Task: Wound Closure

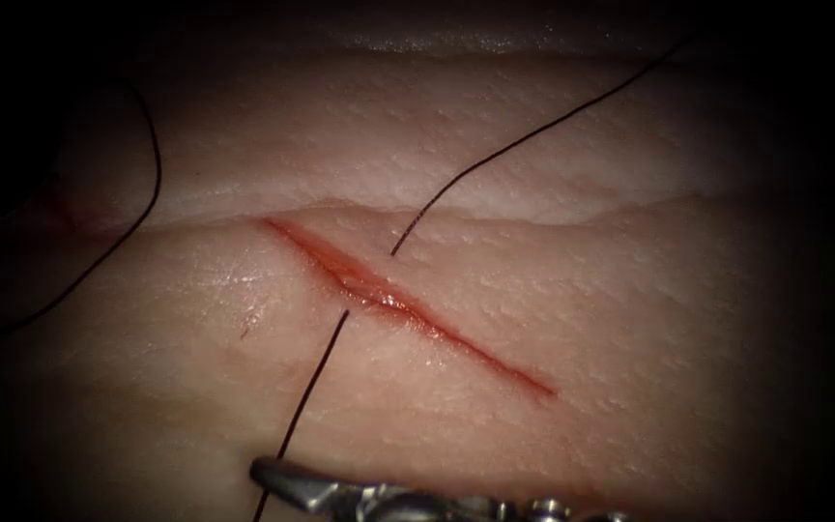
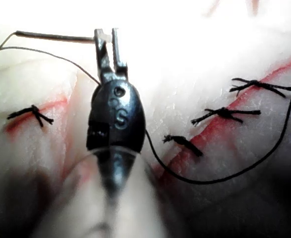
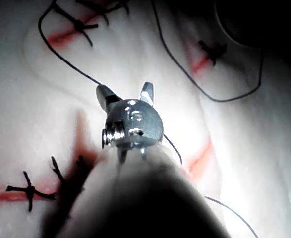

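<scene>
The right end effector (image 3: 126, 95) is seen with its jaws parted and nothing held between them. The left end effector (image 2: 108, 38) is closed on the needle (image 2: 53, 36), gripped at one end of its dark curve; the needle is held clear of the tissue (image 1: 630, 290). A raised "S" is read on the left tool's body. The thread (image 1: 313, 379) enters the tissue on the left of the cut (image 1: 408, 307) and emerges on its right. The cut is a thin diagonal slit, glistening with red fluid (image 1: 374, 290). Knotted stitches (image 2: 225, 113) are seen on neighbouring cuts.
</scene>
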Tool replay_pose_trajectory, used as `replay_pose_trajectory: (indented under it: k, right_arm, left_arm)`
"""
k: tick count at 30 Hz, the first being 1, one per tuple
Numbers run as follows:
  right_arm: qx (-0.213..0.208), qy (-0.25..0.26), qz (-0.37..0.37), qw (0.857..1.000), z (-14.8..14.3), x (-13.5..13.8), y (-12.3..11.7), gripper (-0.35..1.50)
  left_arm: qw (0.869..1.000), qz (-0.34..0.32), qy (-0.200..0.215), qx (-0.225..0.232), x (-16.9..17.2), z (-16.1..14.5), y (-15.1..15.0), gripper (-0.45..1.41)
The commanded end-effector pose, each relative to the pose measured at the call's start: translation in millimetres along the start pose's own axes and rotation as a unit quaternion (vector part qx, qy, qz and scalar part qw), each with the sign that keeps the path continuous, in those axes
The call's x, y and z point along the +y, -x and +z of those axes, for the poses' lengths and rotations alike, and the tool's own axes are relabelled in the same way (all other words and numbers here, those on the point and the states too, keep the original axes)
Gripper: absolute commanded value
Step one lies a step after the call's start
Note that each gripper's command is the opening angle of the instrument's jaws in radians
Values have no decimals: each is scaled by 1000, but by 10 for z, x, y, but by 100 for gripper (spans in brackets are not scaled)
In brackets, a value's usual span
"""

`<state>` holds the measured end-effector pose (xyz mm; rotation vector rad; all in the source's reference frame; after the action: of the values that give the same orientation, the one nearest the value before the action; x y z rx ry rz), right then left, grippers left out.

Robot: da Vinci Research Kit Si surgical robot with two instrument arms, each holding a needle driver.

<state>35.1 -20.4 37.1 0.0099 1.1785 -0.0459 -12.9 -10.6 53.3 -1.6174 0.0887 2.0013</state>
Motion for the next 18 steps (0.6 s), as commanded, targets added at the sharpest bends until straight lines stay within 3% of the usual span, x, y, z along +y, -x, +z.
replay_pose_trajectory:
  k: [1,9,18]
  right_arm:
    - [-3,5,-5,1000,-1,19,5,131]
    - [-19,20,-15,999,-5,42,35,125]
    - [-57,34,-29,997,37,58,91,123]
  left_arm:
    - [1000,0,0,1,2,6,6,-45]
    - [1000,0,0,1,2,7,7,-45]
    - [1000,1,1,2,3,8,7,-45]
